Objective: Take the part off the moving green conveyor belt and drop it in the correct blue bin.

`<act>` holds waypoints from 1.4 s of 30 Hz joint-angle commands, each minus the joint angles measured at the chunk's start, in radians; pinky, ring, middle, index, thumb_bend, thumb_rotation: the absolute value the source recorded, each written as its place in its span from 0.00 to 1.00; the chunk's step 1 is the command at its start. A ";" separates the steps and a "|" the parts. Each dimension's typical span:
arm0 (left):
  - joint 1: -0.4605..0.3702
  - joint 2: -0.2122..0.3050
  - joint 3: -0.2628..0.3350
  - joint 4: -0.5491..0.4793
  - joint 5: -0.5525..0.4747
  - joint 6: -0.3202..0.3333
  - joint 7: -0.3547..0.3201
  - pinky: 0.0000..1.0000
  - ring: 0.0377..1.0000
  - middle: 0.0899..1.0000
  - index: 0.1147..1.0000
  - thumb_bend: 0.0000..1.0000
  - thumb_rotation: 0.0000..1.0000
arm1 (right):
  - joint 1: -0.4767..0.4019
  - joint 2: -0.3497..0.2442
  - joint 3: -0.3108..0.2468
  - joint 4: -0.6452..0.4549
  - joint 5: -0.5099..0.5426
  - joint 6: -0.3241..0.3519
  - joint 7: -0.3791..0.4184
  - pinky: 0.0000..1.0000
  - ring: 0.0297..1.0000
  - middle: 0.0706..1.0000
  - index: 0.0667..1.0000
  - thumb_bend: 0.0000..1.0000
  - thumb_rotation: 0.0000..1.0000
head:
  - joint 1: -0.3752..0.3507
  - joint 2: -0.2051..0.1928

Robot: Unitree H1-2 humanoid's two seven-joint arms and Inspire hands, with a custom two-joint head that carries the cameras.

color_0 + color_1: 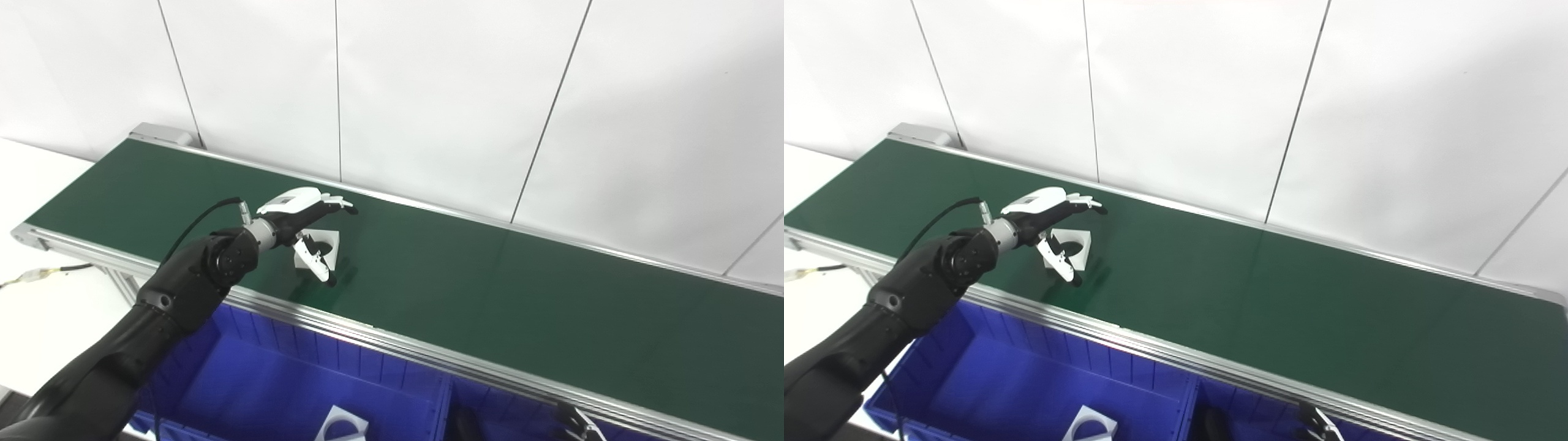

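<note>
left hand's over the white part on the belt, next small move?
Probably lower and close the left robot hand on the white part. The hand is open, fingers spread above the part and thumb down at its near side, not gripping yet. The part lies flat on the green belt. A similar white piece already lies in the left blue bin.
</note>
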 commanded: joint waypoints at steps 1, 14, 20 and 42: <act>-0.066 0.005 0.004 0.020 -0.005 -0.019 0.028 1.00 1.00 0.95 0.86 0.97 0.16 | -0.005 0.000 -0.007 -0.032 0.009 -0.051 0.000 0.64 0.73 0.78 0.80 0.75 0.00 | -0.003 0.002; -0.168 -0.068 -0.002 0.236 -0.028 -0.037 0.060 1.00 0.95 0.88 0.80 0.94 0.02 | 0.004 -0.006 -0.008 -0.061 0.005 -0.051 0.000 0.64 0.73 0.79 0.81 0.74 0.00 | -0.016 0.015; -0.188 -0.094 -0.007 0.324 -0.041 -0.077 0.111 0.98 0.89 0.84 0.77 0.93 0.00 | 0.015 -0.012 -0.010 -0.074 0.005 -0.051 0.001 0.64 0.72 0.78 0.80 0.75 0.00 | -0.025 0.022; -0.182 -0.089 -0.143 0.497 0.015 -0.212 0.217 0.49 0.42 0.46 0.41 0.47 0.00 | 0.048 -0.002 -0.027 -0.112 0.006 -0.051 0.014 0.66 0.74 0.80 0.81 0.73 0.00 | -0.031 0.066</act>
